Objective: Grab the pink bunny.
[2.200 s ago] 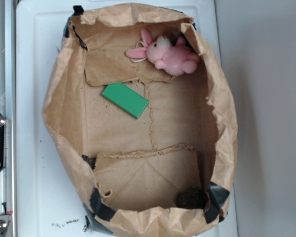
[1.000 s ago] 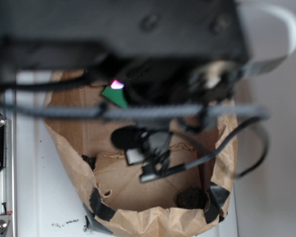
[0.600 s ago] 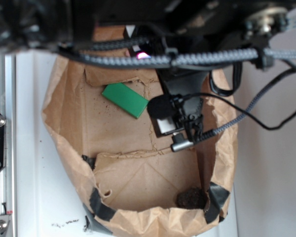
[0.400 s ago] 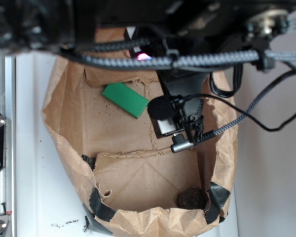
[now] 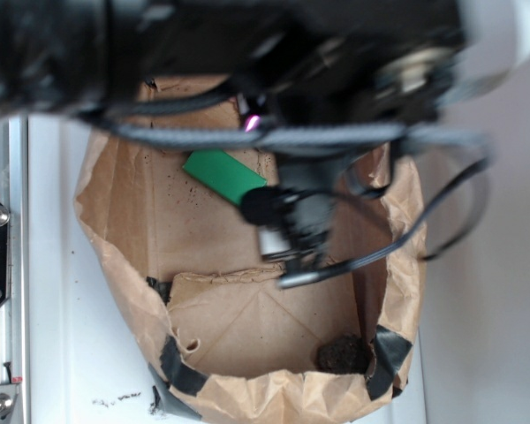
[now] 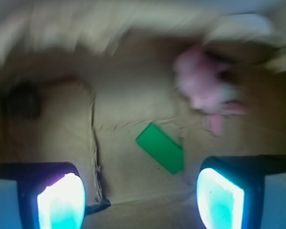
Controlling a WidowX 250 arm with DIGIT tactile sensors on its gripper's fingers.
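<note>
One soft bunny, not yet gripped
Gripper (image 6: pixel 139 198) hangs with jaws wide apart above the paper bag (image 5: pixel 115 265); the pink bunny (image 6: pixel 205 90) lies blurred at its far right, beyond the green block (image 6: pixel 161 148); light, squashy, probably best pinched across its plump body

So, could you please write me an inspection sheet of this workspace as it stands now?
Surface: brown paper bag, standing open on a white tray.
Job's things: pink bunny, blurred, lying in the bag, ungrasped.
Clutter: green block; dark clump in a bag corner.
Gripper: gripper open, above the bag floor, empty.
Cables: braided cable and black wires across the arm.
Surroundings: metal rail beside the tray.
</note>
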